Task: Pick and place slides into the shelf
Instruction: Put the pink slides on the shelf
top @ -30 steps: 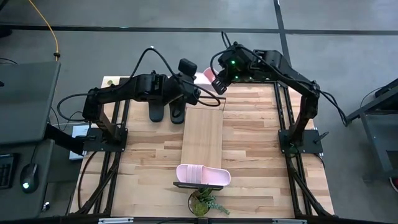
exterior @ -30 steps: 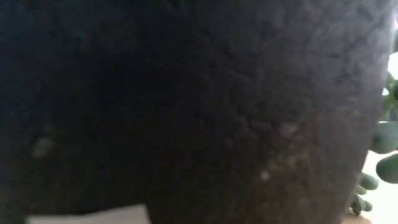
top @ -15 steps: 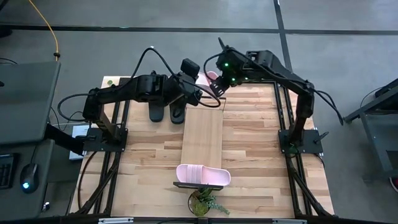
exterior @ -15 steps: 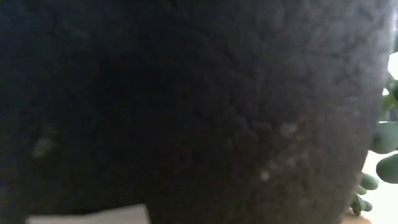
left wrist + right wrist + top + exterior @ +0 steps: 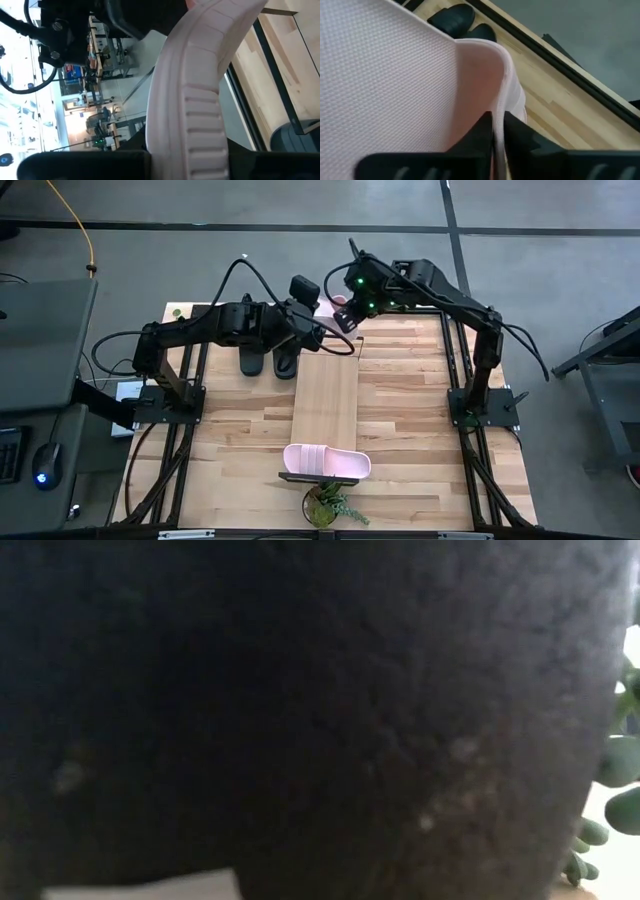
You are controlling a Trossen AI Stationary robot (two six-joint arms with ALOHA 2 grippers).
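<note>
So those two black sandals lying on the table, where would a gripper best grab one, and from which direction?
Probably from straight above, pinching across a strap. The black slides lie flat side by side on the table, left of the shelf, so their sides are low and close together. The raised strap is likely the easiest part to close on. Both the left gripper and right gripper are busy with a pink slide.

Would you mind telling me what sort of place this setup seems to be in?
Probably a robotics lab or workshop. A butcher-block table on a black frame stands on a bare grey concrete floor, a desk with a computer mouse sits beside it, and the left wrist view shows benches and equipment behind.
</note>
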